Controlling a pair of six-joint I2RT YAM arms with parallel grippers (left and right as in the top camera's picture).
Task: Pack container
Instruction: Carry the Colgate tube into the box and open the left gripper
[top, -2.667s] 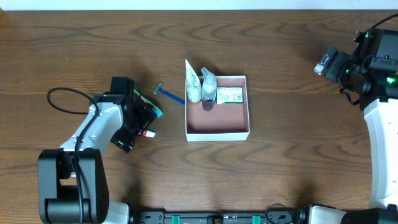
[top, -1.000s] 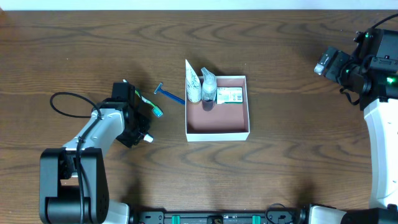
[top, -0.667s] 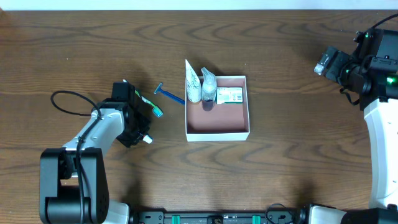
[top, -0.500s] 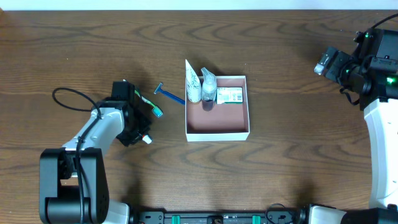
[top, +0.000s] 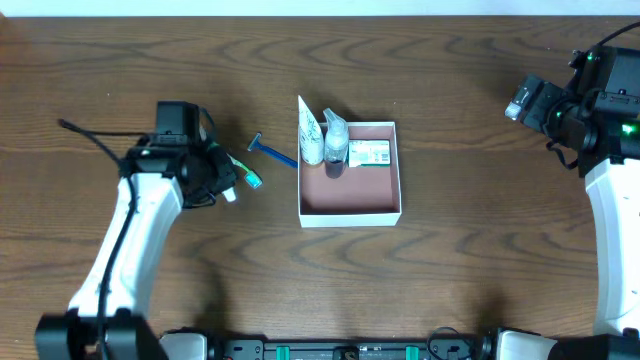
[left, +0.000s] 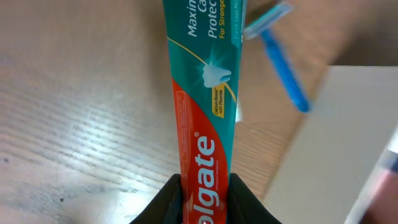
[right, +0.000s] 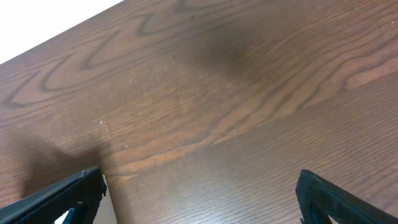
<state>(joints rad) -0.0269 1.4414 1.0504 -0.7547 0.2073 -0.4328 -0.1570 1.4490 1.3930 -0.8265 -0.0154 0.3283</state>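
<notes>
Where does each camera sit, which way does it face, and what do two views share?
Overhead: above the table, facing down on the container; left arm, right arm show.
Left wrist: on that arm, facing along the left tool, shut on the toothpaste tube.
Right wrist: on the right arm, facing down at the table past the open right tool.
Shared: overhead and left wrist both show toothpaste tube, razor, container.

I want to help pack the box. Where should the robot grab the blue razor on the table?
Grab the razor by the middle of its thin handle, coming straight down from above. It lies flat and slanted on the table, so squeeze across the handle. The head end is wider, and the other end sits close to the box wall.
</notes>
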